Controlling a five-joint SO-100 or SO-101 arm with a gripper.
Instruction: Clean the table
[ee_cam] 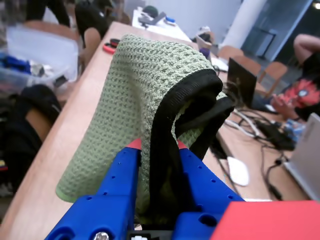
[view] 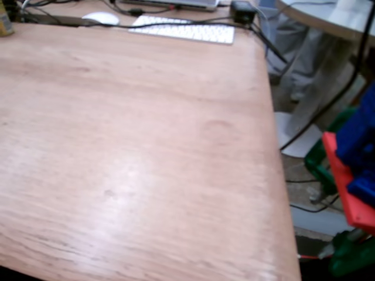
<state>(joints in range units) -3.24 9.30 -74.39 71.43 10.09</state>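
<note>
Nothing much stood in the way on the worktop (view: 135,152) itself: in the fixed view its light-brown wooden top lay bare across most of the frame, with just a white keyboard (view: 184,30), a white mouse (view: 101,18) and some black cables (view: 176,23) bunched along the far edge. Off its right side sat a white round table (view: 328,14) on a pedestal, plus the arm's blue, red and green parts at the frame edge. From the wrist view, the blue jaws (ee_cam: 159,146) were pinched together on a green waffle-weave cloth (ee_cam: 135,95) with black trim, folded and draped up and over them so it blocked most of what lay ahead. Beyond the jaws the worktop stretched away, with the same mouse (ee_cam: 238,171) and a laptop (ee_cam: 306,155) off to their right, and blurry people further back.
</note>
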